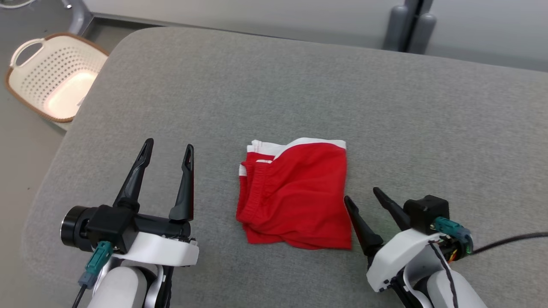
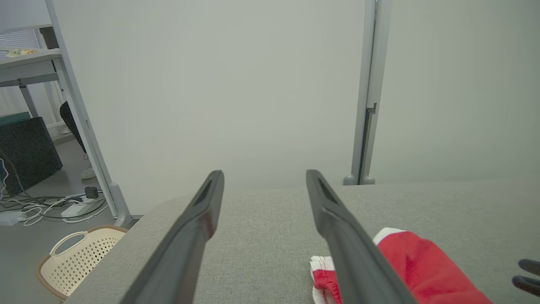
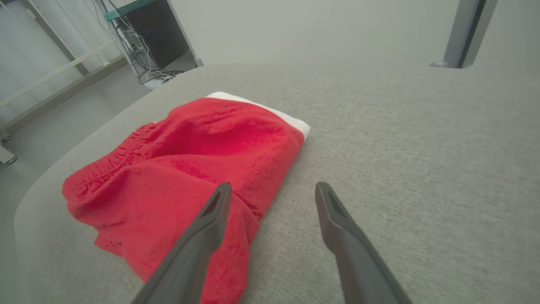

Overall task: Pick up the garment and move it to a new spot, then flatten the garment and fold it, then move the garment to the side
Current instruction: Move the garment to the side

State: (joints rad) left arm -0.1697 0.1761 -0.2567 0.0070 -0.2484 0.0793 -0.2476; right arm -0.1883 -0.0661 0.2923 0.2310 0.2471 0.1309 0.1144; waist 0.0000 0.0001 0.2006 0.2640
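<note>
Because the red garment (image 1: 295, 192) lies folded in loose layers near the middle of the grey table (image 1: 299, 64), a pinch at its edge may lift only the top layer and undo the fold. The right gripper (image 1: 361, 194), fingers apart, sits just beside the garment's right edge. The left gripper (image 1: 169, 146), also spread, stands clear and holds nothing. The right wrist view reveals bulging layers that read as flat in the head view.
</note>
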